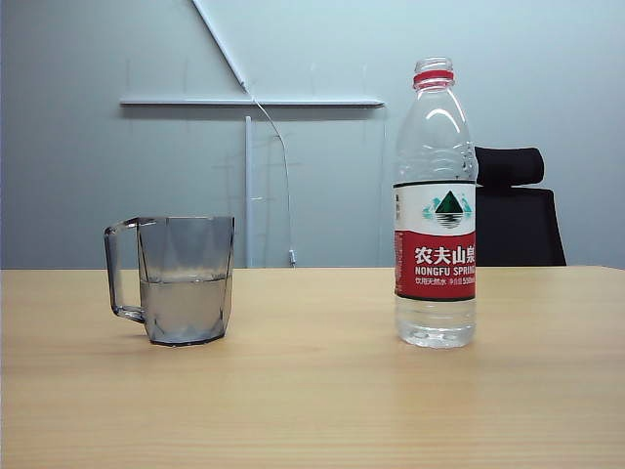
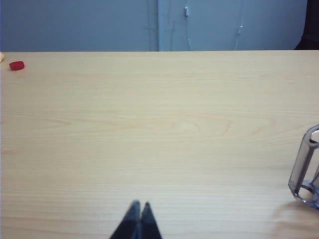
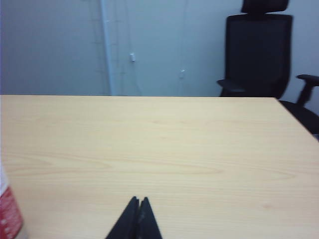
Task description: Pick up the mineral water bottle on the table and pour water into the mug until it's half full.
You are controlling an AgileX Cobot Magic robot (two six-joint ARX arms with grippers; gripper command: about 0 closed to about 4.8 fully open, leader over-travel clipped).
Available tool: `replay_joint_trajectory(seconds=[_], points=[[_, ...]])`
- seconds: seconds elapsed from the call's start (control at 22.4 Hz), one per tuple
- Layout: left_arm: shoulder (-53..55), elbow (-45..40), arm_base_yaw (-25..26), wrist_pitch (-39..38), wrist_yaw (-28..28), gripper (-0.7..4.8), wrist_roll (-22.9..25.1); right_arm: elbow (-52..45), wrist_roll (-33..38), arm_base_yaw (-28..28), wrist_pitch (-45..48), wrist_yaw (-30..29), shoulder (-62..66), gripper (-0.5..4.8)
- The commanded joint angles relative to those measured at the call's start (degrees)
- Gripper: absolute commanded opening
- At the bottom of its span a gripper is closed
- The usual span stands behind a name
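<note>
The mineral water bottle (image 1: 436,205) stands upright and uncapped on the table (image 1: 312,391), right of centre, with a little water in its base. The smoky-grey mug (image 1: 181,278) stands to the left, handle pointing left, with water (image 1: 184,305) up to about half its height. Neither arm shows in the exterior view. My left gripper (image 2: 139,205) is shut over bare table; the mug's handle (image 2: 305,169) shows at that view's edge. My right gripper (image 3: 138,200) is shut, with nothing in it, and the bottle's red label (image 3: 9,211) sits at that view's edge, apart from it.
A small red cap (image 2: 16,65) lies near the table's far edge in the left wrist view. A black office chair (image 3: 259,50) stands behind the table's far right corner. A grey wall with white cable ducts is behind the table.
</note>
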Motion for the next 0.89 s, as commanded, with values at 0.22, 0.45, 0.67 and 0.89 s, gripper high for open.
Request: replay_joint_trajectory(seconds=[0.22, 0.45, 0.67, 0.89], points=[[0.11, 0.13, 0.04, 0.28, 0.22, -0.02, -0.17, -0.26, -0.70, 0.85, 1.25, 2.75, -0.07, -0.05], [0.11, 0.13, 0.04, 0.31, 0.22, -0.02, -0.17, -0.26, -0.81, 1.07, 1.18, 2.69, -0.07, -0.05], [0.11, 0.13, 0.04, 0.31, 0.20, -0.02, -0.17, -0.26, -0.81, 1.05, 0.96, 2.71, -0.07, -0.05], [0.11, 0.13, 0.04, 0.28, 0.20, -0.02, -0.17, -0.26, -0.81, 0.98, 0.96, 2.71, -0.07, -0.05]])
